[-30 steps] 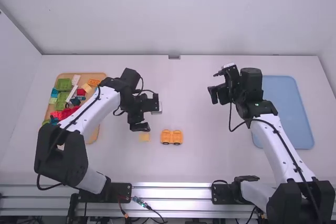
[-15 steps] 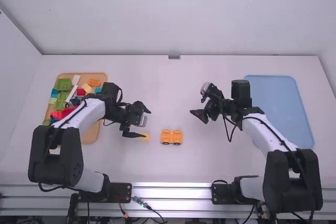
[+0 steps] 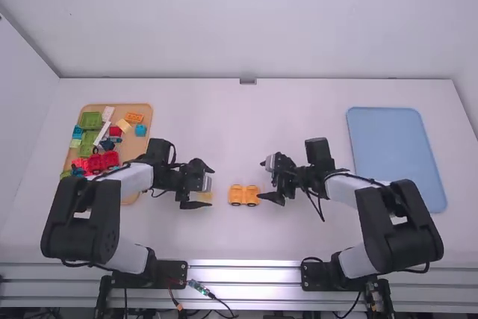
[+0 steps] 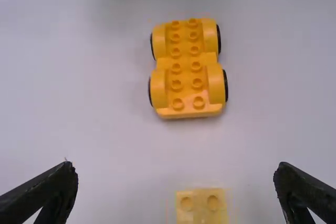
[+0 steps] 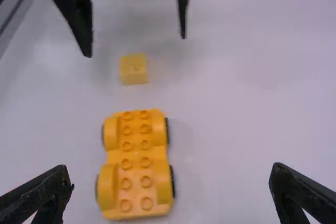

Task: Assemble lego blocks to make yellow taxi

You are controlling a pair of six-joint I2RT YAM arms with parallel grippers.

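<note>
My left gripper [image 3: 203, 186] is low over the pale yellow brick [image 3: 205, 197], its fingers wide apart on either side. In the left wrist view that brick [image 4: 201, 206] sits between the spread tips of the left gripper [image 4: 175, 167], not gripped. The orange-yellow car base [image 3: 243, 195], with black wheels and studs on top, rests on the table between the two arms. Just right of it stands my right gripper [image 3: 264, 180], open and empty. From the right wrist, the car base [image 5: 137, 165] appears left of centre, before the open right gripper [image 5: 170, 167].
At the left, a wooden tray [image 3: 128, 199] holds several coloured blocks, among them green, red and blue ones. A blue tray [image 3: 396, 156] lies at the right. Bare table [image 3: 246, 125] extends beyond the car base.
Both arms have come down and nearer the camera. The left gripper moved over to the pale brick; the right gripper travelled left to beside the car base. Brick and base have stayed put.
</note>
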